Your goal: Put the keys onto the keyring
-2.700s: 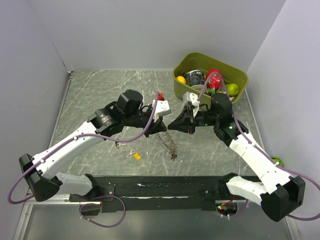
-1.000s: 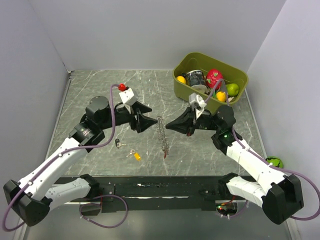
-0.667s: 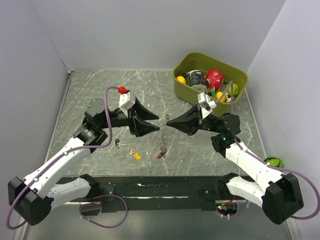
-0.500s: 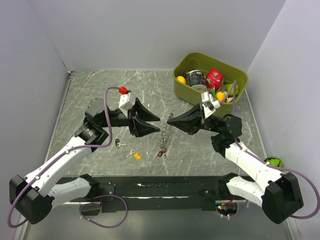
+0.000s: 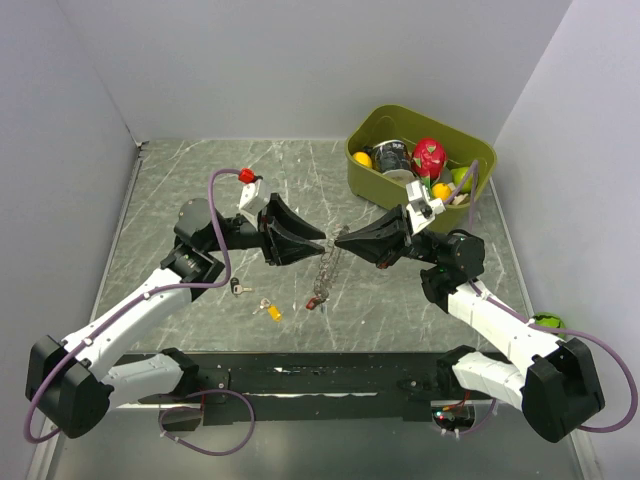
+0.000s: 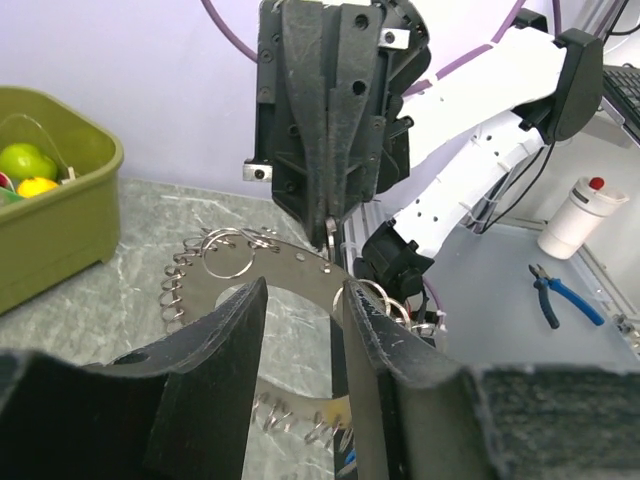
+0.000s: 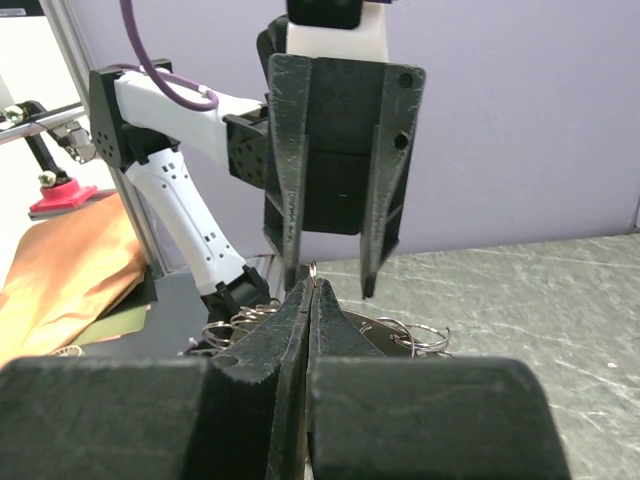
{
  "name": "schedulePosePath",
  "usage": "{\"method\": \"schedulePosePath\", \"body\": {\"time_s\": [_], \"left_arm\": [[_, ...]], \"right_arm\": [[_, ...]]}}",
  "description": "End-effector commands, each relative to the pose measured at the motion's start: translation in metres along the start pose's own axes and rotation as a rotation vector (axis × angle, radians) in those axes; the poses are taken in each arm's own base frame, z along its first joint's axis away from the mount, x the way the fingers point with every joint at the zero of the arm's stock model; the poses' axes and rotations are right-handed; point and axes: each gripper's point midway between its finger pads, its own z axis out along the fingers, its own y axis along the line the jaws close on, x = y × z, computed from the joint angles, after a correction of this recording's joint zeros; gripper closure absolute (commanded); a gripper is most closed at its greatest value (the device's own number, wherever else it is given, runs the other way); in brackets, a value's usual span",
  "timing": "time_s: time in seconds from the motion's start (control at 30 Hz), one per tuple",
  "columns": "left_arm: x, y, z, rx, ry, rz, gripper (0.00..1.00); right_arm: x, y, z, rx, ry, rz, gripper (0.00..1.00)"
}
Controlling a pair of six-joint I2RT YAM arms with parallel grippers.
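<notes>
The keyring (image 5: pixel 325 272), a thin metal piece fringed with many small wire rings, hangs over the middle of the table. My right gripper (image 5: pixel 338 241) is shut on a small loop at its top (image 7: pixel 314 270). My left gripper (image 5: pixel 319 240) faces it tip to tip, open, with a finger on each side of the keyring's upper edge (image 6: pixel 290 262); no contact shows. Two keys lie on the table to the lower left: a black-capped one (image 5: pixel 236 288) and a yellow-capped one (image 5: pixel 272 311). In the left wrist view, the right gripper (image 6: pixel 330 225) hangs just beyond my fingers (image 6: pixel 250 310).
A green bin (image 5: pixel 482 160) with fruit and a can stands at the back right, close behind the right arm. A small green object (image 5: pixel 548 323) lies off the table's right edge. Grey walls close in the left, back and right sides.
The left gripper has moved right up to the keyring, and its jaws have narrowed. The right gripper has tilted up and the hanging keyring has swung slightly left.
</notes>
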Motion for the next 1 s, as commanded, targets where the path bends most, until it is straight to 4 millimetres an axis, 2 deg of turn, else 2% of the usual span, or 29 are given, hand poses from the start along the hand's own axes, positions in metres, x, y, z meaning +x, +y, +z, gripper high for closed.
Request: {"method": "schedulePosePath", "body": {"time_s": [0.0,0.2,0.37,0.47,0.5,0.67,0.77,0.9,0.97], "left_arm": [[-0.014,-0.002,0.009,0.027,-0.042,0.023,0.59],[-0.012,-0.005,0.017,0.050,-0.032,0.025,0.59],[-0.016,-0.015,0.015,0.078,-0.046,0.048,0.54],[-0.020,-0.015,0.014,0.065,-0.053,0.063,0.55],[-0.020,-0.015,0.014,0.065,-0.056,0.065,0.56],[-0.014,-0.009,0.018,0.062,-0.030,0.040,0.76],[-0.014,-0.007,0.020,0.060,-0.026,0.035,0.81],[-0.017,-0.006,0.021,0.049,-0.037,0.044,0.81],[-0.015,-0.005,0.021,0.048,-0.031,0.044,0.87]], "right_arm": [[-0.017,0.010,0.003,-0.034,-0.065,-0.079,1.00],[-0.016,0.008,0.002,-0.025,-0.062,-0.084,1.00],[-0.013,0.006,0.001,-0.016,-0.057,-0.081,1.00],[-0.013,0.006,0.001,-0.014,-0.056,-0.081,1.00],[-0.013,0.007,0.001,-0.015,-0.056,-0.084,1.00],[-0.014,0.007,0.000,-0.017,-0.060,-0.084,1.00],[-0.013,0.009,0.000,-0.018,-0.056,-0.087,1.00],[-0.013,0.010,0.000,-0.020,-0.050,-0.089,1.00],[-0.012,0.009,0.000,-0.018,-0.049,-0.088,1.00]]}}
